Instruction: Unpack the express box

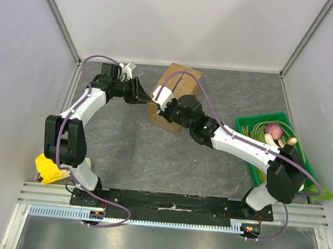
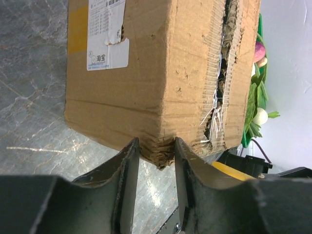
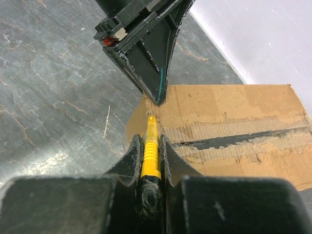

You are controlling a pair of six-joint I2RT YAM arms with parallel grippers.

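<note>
At surface's far middle stood express box, seam slit. Left gripper jaws straddled its corner, apart. Right gripper jaws clamped on yellow cutter.

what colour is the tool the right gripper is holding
Yellow, with a ribbed handle, clamped between the right gripper's jaws. It shows best in the right wrist view.

One plain brown corrugated cardboard box sits at twelve o'clock, and one green plastic crate at three o'clock. Two black two-finger grippers meet there; one yellow crumpled object lies at eight o'clock.
</note>
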